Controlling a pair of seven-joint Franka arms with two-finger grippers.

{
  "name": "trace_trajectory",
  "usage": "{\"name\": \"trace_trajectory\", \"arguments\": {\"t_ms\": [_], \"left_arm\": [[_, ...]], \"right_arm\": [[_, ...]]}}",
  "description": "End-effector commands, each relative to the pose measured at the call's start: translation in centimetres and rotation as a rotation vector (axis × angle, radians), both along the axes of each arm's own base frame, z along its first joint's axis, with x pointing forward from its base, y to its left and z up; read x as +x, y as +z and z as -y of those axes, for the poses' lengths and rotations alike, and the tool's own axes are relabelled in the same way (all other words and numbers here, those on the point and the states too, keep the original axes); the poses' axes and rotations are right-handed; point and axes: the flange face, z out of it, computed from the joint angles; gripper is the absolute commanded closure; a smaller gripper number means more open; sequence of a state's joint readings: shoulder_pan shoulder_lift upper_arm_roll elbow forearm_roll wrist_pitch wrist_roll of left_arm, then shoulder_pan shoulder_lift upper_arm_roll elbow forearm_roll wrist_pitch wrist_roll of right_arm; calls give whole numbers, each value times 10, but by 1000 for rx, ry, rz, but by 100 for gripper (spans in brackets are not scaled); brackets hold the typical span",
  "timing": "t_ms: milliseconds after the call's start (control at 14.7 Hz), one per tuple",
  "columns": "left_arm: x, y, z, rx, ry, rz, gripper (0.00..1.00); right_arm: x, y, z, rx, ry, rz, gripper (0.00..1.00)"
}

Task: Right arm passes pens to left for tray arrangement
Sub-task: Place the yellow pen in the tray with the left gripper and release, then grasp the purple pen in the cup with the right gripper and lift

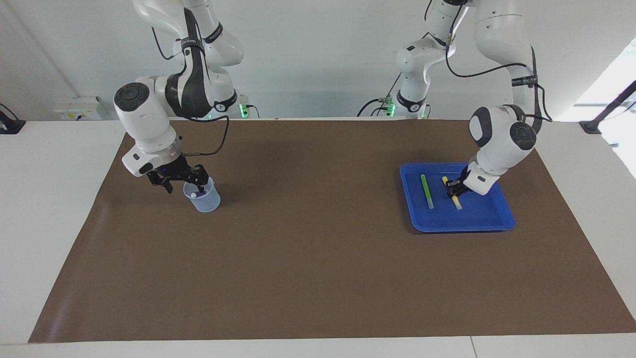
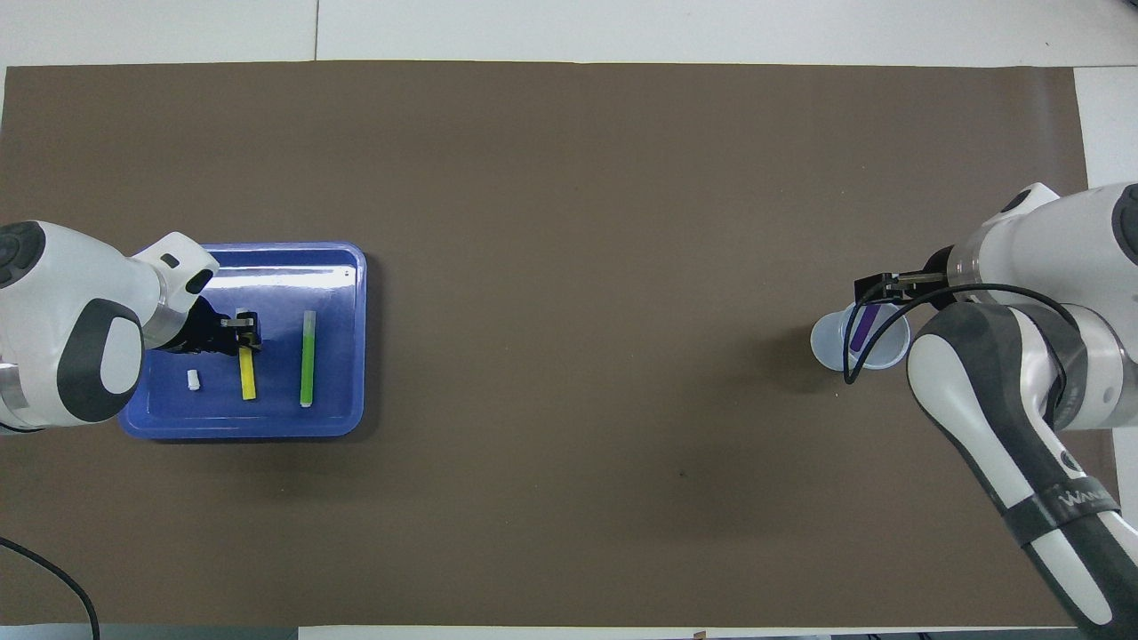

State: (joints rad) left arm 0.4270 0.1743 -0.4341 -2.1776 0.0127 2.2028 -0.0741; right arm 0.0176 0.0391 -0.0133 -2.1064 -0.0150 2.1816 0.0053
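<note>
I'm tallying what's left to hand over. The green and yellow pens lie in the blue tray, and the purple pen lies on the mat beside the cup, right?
Not quite. The purple pen stands inside the cup, as the overhead view shows. The green pen and yellow pen do lie in the tray.

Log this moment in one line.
left hand at yellow pen in tray | green pen placed | right hand at cup, purple pen

No readable text, arm band lettering too small to read
</note>
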Motion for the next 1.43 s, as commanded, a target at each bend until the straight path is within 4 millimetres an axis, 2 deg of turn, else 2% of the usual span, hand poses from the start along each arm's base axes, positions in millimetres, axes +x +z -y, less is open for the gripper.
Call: {"name": "trace_trajectory", "arguments": {"t_ms": [0, 204, 340, 545, 681, 953, 1089, 1158, 1226, 1294, 1362], "left_arm": [[4, 3, -5, 12, -14, 3, 0], [7, 14, -7, 13, -10, -16, 0], [13, 29, -7, 14, -12, -35, 0], [25, 72, -3, 13, -4, -86, 0], [25, 97, 1, 21, 19, -111, 0], [16, 154, 36, -7, 174, -90, 0], [4, 181, 52, -33, 247, -73, 0], [-2, 194, 58, -57, 293, -72, 0], [-10, 207, 64, -68, 337, -71, 0], [-16, 216, 67, -76, 364, -78, 0], [-21, 225, 76, -97, 397, -81, 0]], "right_arm": [[-6, -8, -1, -25, 50, 9, 8], [-10, -11, -5, -24, 59, 14, 12], [-10, -11, -8, -23, 64, 14, 13], [-10, -10, -11, -23, 67, 19, 16], [-8, -10, -11, -22, 68, 39, 20], [-10, -14, -11, -20, 55, 37, 27], [-11, -14, -11, -19, 54, 36, 39], [-11, -14, -11, -17, 48, 36, 49], [-11, -14, -11, -16, 37, 36, 72], [-11, -14, -12, -16, 33, 36, 100], [-11, -14, -12, -15, 31, 38, 100]]}}
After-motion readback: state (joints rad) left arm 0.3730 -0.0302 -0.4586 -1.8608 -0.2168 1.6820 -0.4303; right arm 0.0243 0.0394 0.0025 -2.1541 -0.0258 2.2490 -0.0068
